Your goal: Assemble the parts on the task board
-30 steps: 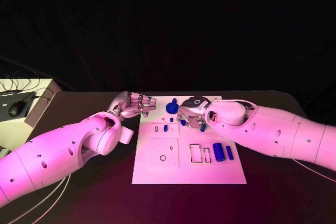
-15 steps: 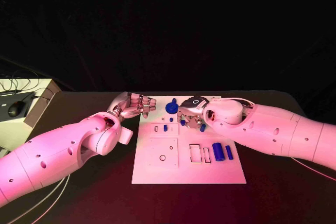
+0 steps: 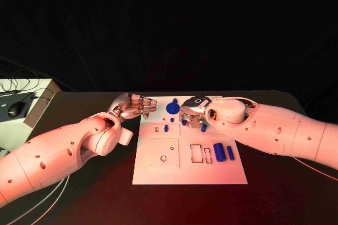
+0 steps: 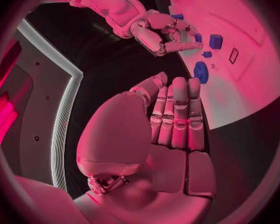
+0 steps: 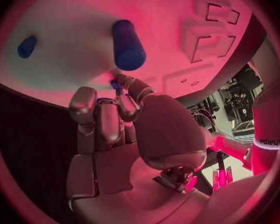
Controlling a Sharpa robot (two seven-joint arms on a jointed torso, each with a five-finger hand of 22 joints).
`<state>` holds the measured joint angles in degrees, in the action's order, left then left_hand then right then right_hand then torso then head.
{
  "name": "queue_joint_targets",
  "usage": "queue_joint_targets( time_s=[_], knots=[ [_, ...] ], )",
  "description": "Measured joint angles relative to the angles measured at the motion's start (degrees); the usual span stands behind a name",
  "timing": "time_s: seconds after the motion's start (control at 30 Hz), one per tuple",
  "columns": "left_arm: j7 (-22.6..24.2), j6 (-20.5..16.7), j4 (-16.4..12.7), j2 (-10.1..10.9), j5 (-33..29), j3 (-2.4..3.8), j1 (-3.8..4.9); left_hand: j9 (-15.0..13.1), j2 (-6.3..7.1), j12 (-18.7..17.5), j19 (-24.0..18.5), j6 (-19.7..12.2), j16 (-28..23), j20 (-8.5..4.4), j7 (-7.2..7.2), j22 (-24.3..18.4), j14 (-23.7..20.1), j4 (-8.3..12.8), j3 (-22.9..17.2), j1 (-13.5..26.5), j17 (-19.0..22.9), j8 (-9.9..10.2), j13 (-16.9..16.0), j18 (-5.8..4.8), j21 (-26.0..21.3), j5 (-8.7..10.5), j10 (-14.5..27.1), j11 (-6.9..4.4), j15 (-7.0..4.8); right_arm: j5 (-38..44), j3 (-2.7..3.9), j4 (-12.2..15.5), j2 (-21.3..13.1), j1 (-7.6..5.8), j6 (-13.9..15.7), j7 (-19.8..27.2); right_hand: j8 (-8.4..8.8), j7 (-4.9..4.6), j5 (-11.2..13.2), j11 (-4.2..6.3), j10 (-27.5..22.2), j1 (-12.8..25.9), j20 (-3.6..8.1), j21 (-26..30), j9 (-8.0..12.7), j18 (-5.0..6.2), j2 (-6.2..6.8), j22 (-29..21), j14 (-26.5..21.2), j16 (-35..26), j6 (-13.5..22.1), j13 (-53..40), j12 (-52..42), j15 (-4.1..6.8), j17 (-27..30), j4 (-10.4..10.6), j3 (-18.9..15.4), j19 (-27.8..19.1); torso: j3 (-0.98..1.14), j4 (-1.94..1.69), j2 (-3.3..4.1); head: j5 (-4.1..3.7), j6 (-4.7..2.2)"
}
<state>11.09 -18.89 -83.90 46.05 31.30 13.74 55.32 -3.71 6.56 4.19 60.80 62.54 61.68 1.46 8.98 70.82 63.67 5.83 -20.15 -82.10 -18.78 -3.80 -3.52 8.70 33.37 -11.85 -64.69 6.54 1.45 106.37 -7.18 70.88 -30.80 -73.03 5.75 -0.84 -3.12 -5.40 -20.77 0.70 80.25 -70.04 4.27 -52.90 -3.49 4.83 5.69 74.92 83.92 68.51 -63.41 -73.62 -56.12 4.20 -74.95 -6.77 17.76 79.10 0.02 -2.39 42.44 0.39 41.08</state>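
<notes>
At the upper centre of the frame, both hands hover at the task board's [image 3: 190, 173] far end.
The right hand [image 3: 194, 112] pinches a small blue part [image 5: 115, 84] in curled fingers; the left hand [image 3: 134, 106], fingers together and straight, holds nothing beside the board's upper-left corner on the desk [image 3: 282, 195].

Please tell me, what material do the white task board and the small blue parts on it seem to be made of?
The task board looks like matte white plastic or painted sheet: flat, even, without glare, with sharp cut-out slots. The blue parts seem to be moulded or printed plastic: uniform saturated colour, a soft sheen, rounded ends. Neither material can be confirmed by look alone.
</notes>
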Motion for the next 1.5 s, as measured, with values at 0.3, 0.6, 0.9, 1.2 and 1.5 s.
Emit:
queue_joint_targets(
  time_s=[0.3,0.6,0.9,1.2,1.5],
  knots=[
    [-0.4,0.3,0.0,0.1,0.0,0.0,0.0,0.0,0.0,0.2,0.2,-0.4,0.0,0.22,0.02,0.0,0.0,0.0,0.0,0.0,0.0,0.0,0.0,0.54,-0.2,0.0,0.3,-0.07,0.0,-1.0,-0.13,-0.2,-0.7,0.04,1.9,-0.3,-0.21,0.83,2.0,-0.01,0.0,-1.4,0.12,0.0,-0.2,0.0,1.44,0.0,0.0,0.0,-1.4,0.0,0.0,0.0,0.0,4.6,-4.6,0.1,0.03,0.02,0.03,-0.01,0.1],
    [-0.8,0.6,0.0,0.1,0.0,0.0,0.0,0.0,0.0,0.2,0.2,-0.4,0.0,0.22,0.02,0.0,0.0,0.0,0.0,0.0,0.1,0.0,0.0,0.53,-0.2,0.0,0.4,0.03,0.0,-1.8,-0.33,-0.2,-0.9,0.28,4.3,-0.5,-0.19,1.52,1.8,-0.02,0.2,-1.5,0.53,0.0,-0.3,0.0,1.44,0.0,0.0,0.0,-3.4,0.0,0.0,0.0,0.0,5.8,-4.9,0.5,0.03,0.03,0.02,-0.07,0.1],
    [-1.3,0.7,0.0,0.1,-0.1,0.0,0.0,0.0,-0.37,0.8,0.2,-0.4,0.0,0.22,0.06,-0.3,0.0,-0.9,0.6,0.4,0.2,0.0,0.0,0.52,-0.7,0.0,0.5,0.08,0.0,-2.1,-0.66,0.4,-1.5,0.77,7.8,-0.9,-0.13,1.62,0.7,0.21,0.6,-1.4,0.74,-1.3,-0.7,0.0,1.69,0.0,0.0,0.0,-5.3,-0.2,0.0,0.0,0.0,7.6,-5.1,1.1,0.02,0.01,-0.02,-0.11,0.0],
    [-2.5,0.8,0.0,0.1,-0.5,-0.02,0.0,0.0,0.28,1.4,2.4,-1.2,0.0,-0.11,0.4,-2.8,1.2,-4.5,2.4,2.4,0.5,0.0,0.0,0.46,-3.0,0.0,-2.7,-1.01,-0.53,-2.6,-0.95,2.3,-2.8,1.26,10.4,-0.9,-0.42,1.4,0.0,0.11,0.7,-1.4,0.94,-1.7,-0.6,-0.02,2.09,0.0,0.0,0.0,-6.3,-0.2,0.0,0.0,0.0,8.5,-5.1,1.3,0.02,0.01,-0.02,-0.06,-0.1],
    [-5.3,0.7,-0.1,0.0,-0.7,-0.03,0.01,0.0,1.11,1.4,4.7,0.6,0.2,-0.62,-0.72,-4.5,3.5,-8.5,4.5,5.6,0.1,-0.2,0.0,0.43,-3.9,0.0,-6.2,-2.24,-1.23,-4.2,-0.55,5.0,-4.6,1.26,11.6,-1.2,-0.42,1.19,-0.8,0.32,0.9,-1.5,0.94,-1.7,-0.4,-0.03,1.94,0.0,0.0,-0.2,-6.1,-0.2,0.0,0.0,0.0,8.8,-5.0,1.3,0.02,0.08,-0.01,-0.02,-0.19]
  ],
)
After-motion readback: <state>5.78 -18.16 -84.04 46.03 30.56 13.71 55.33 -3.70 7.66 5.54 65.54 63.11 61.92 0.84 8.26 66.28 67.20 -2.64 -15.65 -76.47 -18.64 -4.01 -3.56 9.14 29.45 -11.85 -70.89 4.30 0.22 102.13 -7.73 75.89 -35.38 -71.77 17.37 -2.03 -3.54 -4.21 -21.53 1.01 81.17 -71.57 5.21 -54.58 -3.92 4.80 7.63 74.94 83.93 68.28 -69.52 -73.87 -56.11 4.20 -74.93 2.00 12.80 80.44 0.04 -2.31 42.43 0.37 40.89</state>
